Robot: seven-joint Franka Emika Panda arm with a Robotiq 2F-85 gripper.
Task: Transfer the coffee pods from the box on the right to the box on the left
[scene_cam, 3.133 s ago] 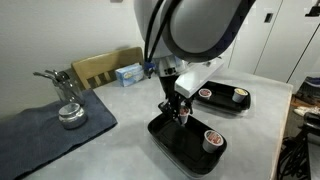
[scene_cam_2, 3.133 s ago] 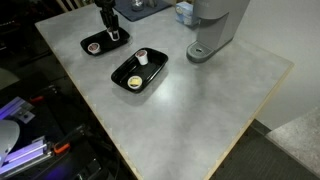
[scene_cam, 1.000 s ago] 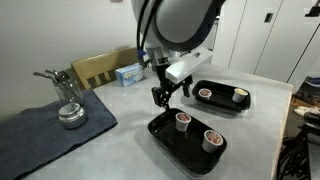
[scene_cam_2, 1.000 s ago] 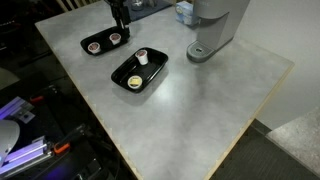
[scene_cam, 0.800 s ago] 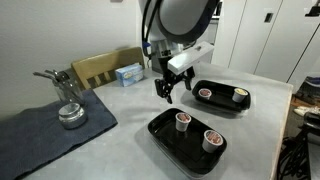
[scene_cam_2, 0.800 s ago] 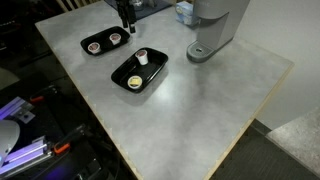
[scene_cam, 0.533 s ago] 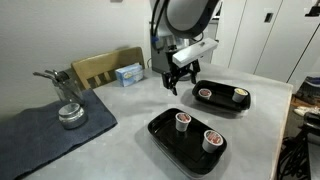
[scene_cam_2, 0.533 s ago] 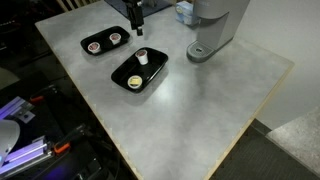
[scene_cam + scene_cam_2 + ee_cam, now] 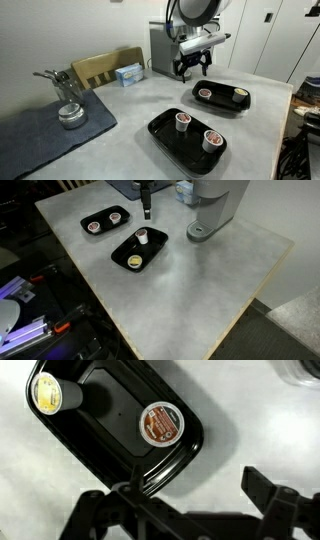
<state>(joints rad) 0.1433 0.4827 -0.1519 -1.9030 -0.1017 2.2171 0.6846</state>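
Observation:
Two black trays lie on the grey table. The farther tray holds a brown-red coffee pod and a yellowish one. In the nearer tray stand two brown-red pods. My gripper hangs open and empty in the air beside the farther tray's edge, near its brown-red pod.
A grey coffee machine stands at the back of the table behind my arm. A blue box, a wooden chair back and a dark mat with a metal pot are off to one side.
My gripper rose from the nearer tray, leaving a pod there, and swung across to the farther tray. It opened wide.

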